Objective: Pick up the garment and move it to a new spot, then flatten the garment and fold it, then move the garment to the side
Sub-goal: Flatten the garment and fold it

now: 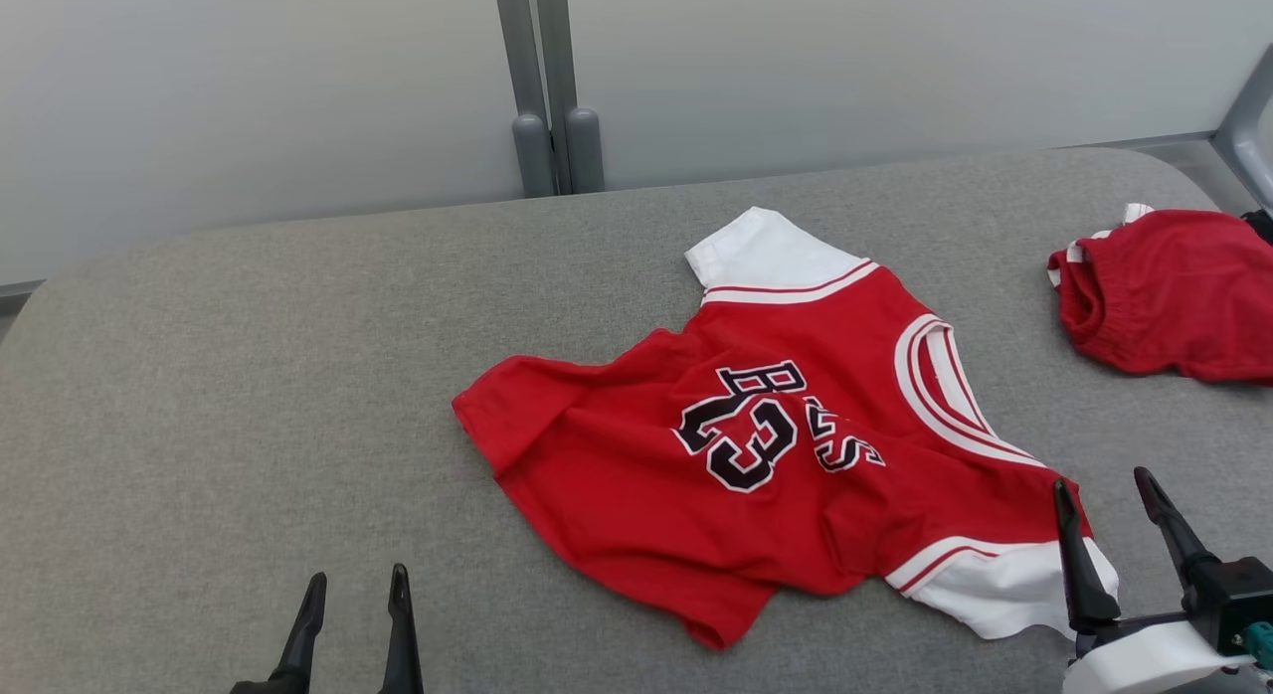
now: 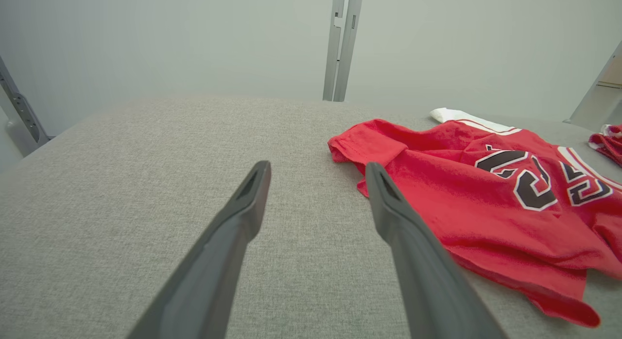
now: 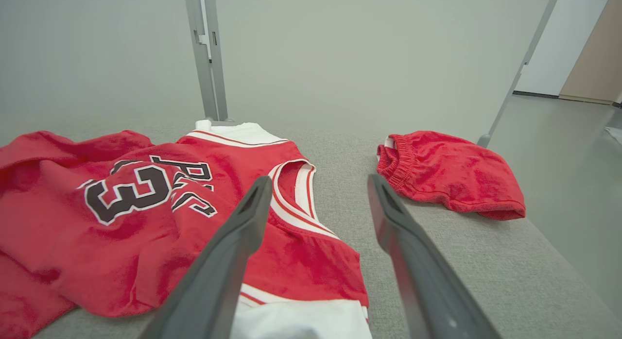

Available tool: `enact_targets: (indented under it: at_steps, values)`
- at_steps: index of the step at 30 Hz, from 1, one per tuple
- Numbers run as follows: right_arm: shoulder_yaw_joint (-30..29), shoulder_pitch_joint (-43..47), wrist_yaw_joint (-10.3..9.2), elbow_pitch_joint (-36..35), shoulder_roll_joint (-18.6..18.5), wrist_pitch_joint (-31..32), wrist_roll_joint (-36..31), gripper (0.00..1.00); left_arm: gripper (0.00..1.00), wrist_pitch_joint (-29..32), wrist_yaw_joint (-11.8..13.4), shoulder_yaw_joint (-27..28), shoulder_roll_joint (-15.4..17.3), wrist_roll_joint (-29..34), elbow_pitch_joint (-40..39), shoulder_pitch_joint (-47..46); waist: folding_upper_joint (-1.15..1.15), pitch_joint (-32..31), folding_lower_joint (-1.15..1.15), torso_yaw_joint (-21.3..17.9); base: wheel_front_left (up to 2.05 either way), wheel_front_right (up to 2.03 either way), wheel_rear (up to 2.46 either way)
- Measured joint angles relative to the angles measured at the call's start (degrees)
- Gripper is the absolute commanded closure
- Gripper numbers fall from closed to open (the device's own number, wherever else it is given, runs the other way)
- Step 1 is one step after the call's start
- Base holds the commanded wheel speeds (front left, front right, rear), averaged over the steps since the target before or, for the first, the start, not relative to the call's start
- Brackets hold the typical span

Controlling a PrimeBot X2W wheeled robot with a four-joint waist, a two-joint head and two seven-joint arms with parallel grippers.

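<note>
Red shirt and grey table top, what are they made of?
The red shirt: soft, matte cloth, maybe cotton or polyester; it wrinkles and folds loosely. Its black numbers look printed on, though stitching is possible. The grey table top: covered in woven fabric, judging by the fine speckled weave; what lies beneath is hidden.
</note>
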Motion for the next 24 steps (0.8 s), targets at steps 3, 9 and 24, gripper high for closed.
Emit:
enact_targets:
  at_steps: [3, 9, 24]
  values:
    - [1.8, -0.7, 0.0, 0.7, -0.3, 0.0, 0.6, 0.0, 0.0, 0.0, 0.1, 0.3, 0.0, -0.4, 0.2, 0.0, 0.0, 0.1, 0.0, 0.6, 0.0, 0.0, 0.0]
    - [3.5, -1.0, 0.0, 1.0, -0.4, 0.0, 1.0, 0.0, 0.0, 0.0, 0.3, 0.5, 0.0, -0.5, 0.3, 0.0, 0.0, 0.1, 0.0, 1.7, 0.0, 0.0, 0.0]
    - [2.5, -4.0, -0.02, 6.9, -6.4, 5.0, 4.2, 0.0, 0.0, 0.7, -2.7, -9.2, -0.1, 0.8, 2.2, -3.0, 0.0, 0.1, 0.0, -0.3, 0.0, 0.0, 0.0]
